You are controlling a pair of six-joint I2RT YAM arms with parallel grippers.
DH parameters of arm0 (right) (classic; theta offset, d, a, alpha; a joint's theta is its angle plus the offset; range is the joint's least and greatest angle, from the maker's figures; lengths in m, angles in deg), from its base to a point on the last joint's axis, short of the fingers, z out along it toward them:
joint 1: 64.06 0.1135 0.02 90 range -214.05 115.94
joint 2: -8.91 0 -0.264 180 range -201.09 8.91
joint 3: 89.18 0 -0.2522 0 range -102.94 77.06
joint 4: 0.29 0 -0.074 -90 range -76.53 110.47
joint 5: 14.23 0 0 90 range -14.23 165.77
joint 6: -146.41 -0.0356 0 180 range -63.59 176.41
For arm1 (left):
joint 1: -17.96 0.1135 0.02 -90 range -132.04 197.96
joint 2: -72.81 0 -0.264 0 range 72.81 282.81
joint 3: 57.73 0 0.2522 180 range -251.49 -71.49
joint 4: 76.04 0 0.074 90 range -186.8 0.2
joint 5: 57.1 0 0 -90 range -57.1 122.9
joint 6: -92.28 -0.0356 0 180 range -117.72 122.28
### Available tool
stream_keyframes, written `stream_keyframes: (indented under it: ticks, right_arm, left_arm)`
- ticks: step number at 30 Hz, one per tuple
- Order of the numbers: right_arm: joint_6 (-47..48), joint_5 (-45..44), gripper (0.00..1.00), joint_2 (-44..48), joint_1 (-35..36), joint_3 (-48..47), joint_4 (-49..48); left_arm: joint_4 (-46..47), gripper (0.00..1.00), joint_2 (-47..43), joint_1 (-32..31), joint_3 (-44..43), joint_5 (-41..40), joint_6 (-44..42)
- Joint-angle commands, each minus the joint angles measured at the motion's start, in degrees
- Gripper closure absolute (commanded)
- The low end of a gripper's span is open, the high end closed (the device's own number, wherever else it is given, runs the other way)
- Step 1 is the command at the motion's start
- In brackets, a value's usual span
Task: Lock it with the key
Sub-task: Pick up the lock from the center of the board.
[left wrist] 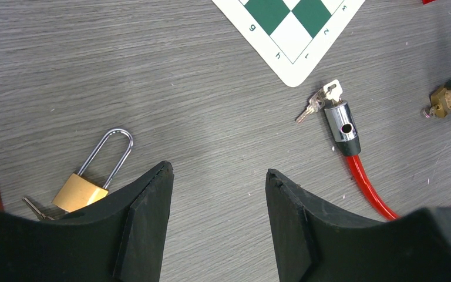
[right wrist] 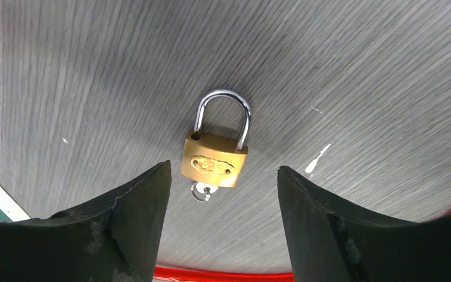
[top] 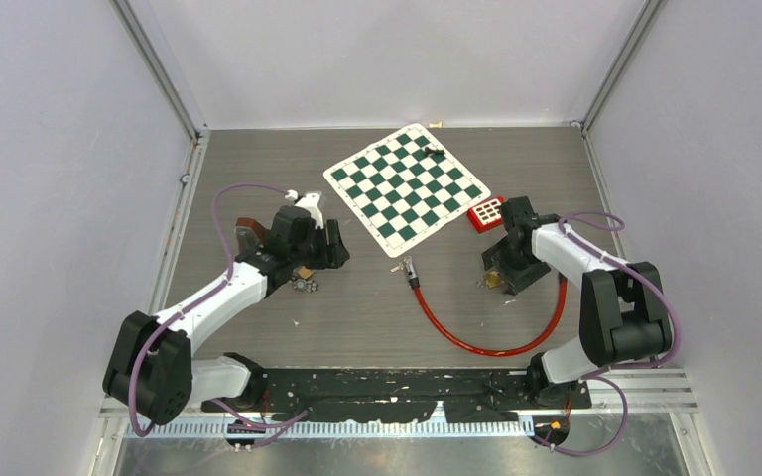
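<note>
A small brass padlock (right wrist: 214, 158) lies flat on the table with its shackle open and a key (right wrist: 202, 191) in its keyhole. My right gripper (right wrist: 223, 176) is open just above it, a finger on each side, touching nothing. The padlock also shows in the top view (top: 494, 282) under the right gripper (top: 498, 272). A long-shackle brass padlock (left wrist: 82, 191) with a key (left wrist: 35, 207) beside it lies left of my open, empty left gripper (left wrist: 219, 173). In the top view it lies (top: 305, 284) just below the left gripper (top: 337, 246).
A red cable lock (left wrist: 342, 123) with a bunch of keys (left wrist: 320, 100) lies mid-table, and its cable (top: 476, 342) loops to the right arm. A green-and-white chessboard (top: 407, 183) and a small red grid block (top: 486, 213) lie behind. A brown object (top: 246, 230) sits by the left arm.
</note>
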Motion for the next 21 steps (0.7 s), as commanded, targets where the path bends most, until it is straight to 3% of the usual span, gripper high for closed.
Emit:
stream_keyframes:
  ticks: [1,10,14,17,21]
  right_arm:
    - [-10.8,-2.4,0.28,-3.5,0.3,-3.9,3.2]
    - [-14.9,-4.2,0.32,-6.3,0.4,-5.6,4.3]
    - [-15.1,-3.1,0.42,-8.2,0.5,-6.8,5.9]
    - [-14.4,-2.7,0.59,-8.4,0.6,-6.9,6.2]
    - [-14.3,-1.7,0.65,-7.2,0.6,-5.5,4.5]
  left_arm:
    - [2.3,0.42,-1.1,0.3,-0.3,-0.1,0.3]
    - [2.5,0.42,-1.9,0.3,0.3,-0.3,0.4]
    - [2.5,0.42,-2.3,0.3,0.4,-0.4,0.4]
    - [3.1,0.43,-3.5,0.3,0.7,-0.5,0.4]
    - [5.6,0.42,-7.6,0.3,2.5,-1.6,0.4]
